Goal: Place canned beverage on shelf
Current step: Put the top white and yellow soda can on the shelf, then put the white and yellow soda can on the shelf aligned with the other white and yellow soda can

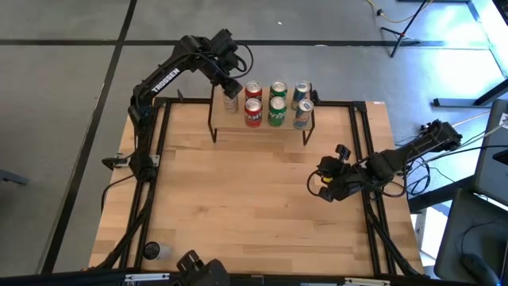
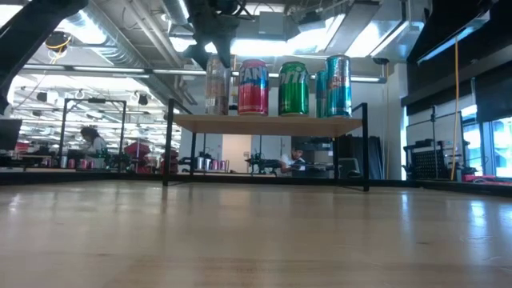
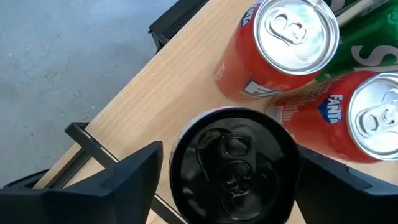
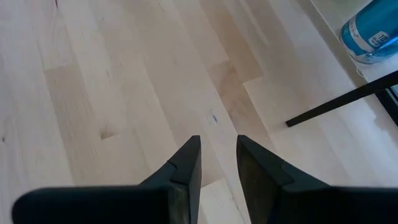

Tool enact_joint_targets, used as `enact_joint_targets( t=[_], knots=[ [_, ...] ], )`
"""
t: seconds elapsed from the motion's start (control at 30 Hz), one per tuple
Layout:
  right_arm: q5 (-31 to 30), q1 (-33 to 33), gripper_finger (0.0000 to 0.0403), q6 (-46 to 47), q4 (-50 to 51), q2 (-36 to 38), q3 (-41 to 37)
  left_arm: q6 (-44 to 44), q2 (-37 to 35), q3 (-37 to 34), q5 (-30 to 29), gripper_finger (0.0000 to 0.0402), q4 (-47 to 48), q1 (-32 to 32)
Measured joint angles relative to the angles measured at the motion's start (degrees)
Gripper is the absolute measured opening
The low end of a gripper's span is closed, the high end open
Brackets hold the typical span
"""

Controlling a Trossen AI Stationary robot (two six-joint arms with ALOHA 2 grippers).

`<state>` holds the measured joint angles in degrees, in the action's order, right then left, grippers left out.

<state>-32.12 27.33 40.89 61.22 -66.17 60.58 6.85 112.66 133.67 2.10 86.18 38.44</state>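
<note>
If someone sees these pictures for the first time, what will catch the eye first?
Probably the row of bright cans on the shelf at the table's far edge: red cans, green cans and blue cans. Next, the left gripper poised over a black-topped can at the shelf's left end, fingers either side. The right gripper waits well above the table's right side.
</note>
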Motion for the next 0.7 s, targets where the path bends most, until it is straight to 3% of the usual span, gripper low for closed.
enact_joint_targets(
  t=[0.37, 0.7],
  knots=[
    [-0.4, 0.0, 0.0088, 0.8, 0.3, 0.0, 0.0, -1.5, -1.5, 1.3, 0.1, 0.0309, -1.3, 0.0],
    [-0.4, 0.0, 0.0088, 0.8, -1.4, 0.0, 0.0, -1.2, -10.4, 1.4, -2.4, 0.0310, -4.2, -2.8]
  ],
)
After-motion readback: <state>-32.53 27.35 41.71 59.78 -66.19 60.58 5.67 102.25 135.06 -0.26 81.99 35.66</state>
